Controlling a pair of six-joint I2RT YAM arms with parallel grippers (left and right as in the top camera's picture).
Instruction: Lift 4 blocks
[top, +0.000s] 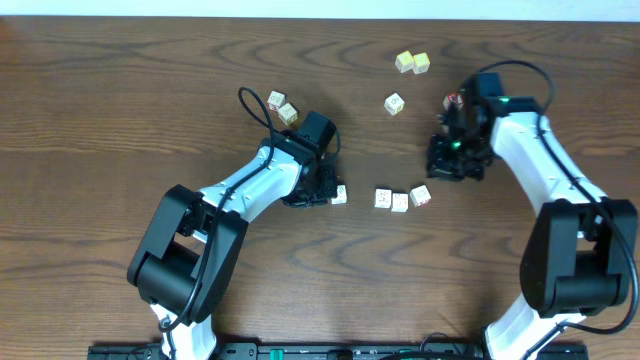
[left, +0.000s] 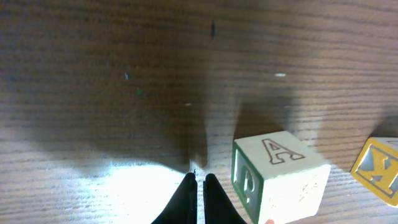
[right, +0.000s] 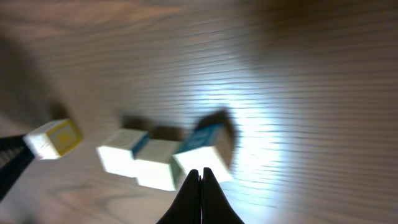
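Four cream-white blocks lie in a loose row mid-table. One block (top: 339, 194) is at the tip of my left gripper (top: 328, 192); the other blocks (top: 383, 198), (top: 400, 202), (top: 420, 195) sit close together to its right. In the left wrist view my left gripper (left: 199, 177) is shut and empty, with the "A" block (left: 280, 177) just right of its fingertips, resting on the table. My right gripper (top: 440, 170) hovers up-right of the trio. It is shut and empty in its wrist view (right: 200, 171), tips over the nearest block (right: 202, 155).
Two yellowish cubes (top: 281, 106) lie behind the left arm, and two more (top: 412, 62) at the far edge. A single cube (top: 394, 103) and a red-marked one (top: 453, 101) sit near the right arm. The wooden table (top: 120, 120) stretches left.
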